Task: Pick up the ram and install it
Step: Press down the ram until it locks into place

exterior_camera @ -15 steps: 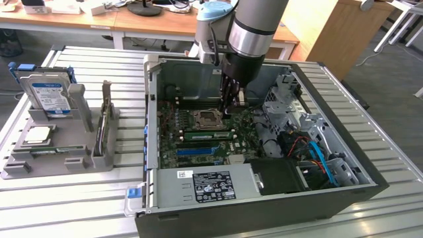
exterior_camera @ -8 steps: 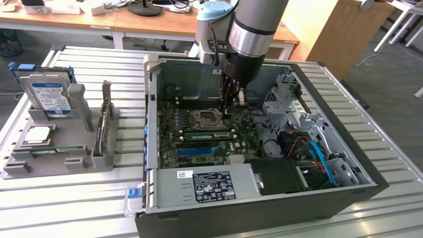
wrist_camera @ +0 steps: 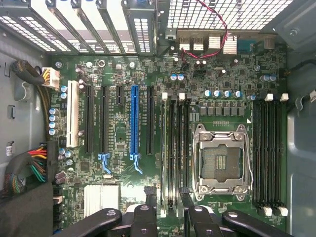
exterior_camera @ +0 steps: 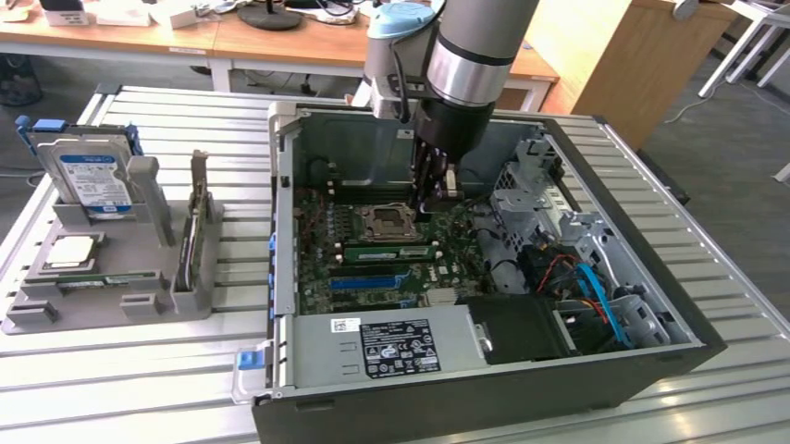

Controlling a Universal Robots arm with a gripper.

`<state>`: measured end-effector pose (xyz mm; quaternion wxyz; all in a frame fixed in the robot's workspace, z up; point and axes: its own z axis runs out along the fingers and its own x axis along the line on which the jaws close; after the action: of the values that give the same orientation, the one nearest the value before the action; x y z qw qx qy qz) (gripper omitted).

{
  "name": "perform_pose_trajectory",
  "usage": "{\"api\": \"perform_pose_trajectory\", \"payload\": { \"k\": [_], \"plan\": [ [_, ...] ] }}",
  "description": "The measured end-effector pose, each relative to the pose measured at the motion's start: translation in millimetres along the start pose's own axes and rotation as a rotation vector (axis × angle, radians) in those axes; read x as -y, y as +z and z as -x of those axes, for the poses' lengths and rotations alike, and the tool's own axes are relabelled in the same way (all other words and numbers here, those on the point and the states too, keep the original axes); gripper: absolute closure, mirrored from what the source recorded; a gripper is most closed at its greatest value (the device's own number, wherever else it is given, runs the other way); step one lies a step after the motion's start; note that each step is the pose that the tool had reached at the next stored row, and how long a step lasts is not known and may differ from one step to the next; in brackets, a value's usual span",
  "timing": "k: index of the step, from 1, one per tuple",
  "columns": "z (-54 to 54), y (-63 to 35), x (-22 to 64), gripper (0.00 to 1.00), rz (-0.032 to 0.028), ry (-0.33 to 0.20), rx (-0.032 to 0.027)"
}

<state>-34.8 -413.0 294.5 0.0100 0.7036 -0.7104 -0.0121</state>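
Hovering barely open and empty, the claw (exterior_camera: 438,194) hangs just above the ram (exterior_camera: 388,251). The ram looks seated on the board (exterior_camera: 324,277) beside the socket (exterior_camera: 387,222), slightly off from under the claw, its long axis level along the socket's edge.

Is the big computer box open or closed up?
Open. The computer case has no side cover on it, so the green motherboard inside shows plainly.

- My arm (exterior_camera: 479,46) comes down steeply from above, the wrist pointing straight down.
- My hand (exterior_camera: 438,190) hangs vertical, fingers parted slightly, gripping nothing.
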Motion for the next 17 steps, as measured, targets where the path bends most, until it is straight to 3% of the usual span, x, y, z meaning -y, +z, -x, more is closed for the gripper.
{"api": "perform_pose_trajectory", "payload": {
  "k": [3,5,7,8,17],
  "plan": [
    [0.0,0.0,0.0,0.7,0.0,0.0,0.0],
    [0.0,0.0,0.0,0.83,0.0,0.0,0.0],
    [0.0,0.0,0.0,0.83,0.0,0.0,0.0],
    [0.0,0.0,0.0,0.89,0.0,0.0,-0.0001],
    [0.0,0.0,0.0,0.89,0.0,0.0,0.0]
  ]
}}
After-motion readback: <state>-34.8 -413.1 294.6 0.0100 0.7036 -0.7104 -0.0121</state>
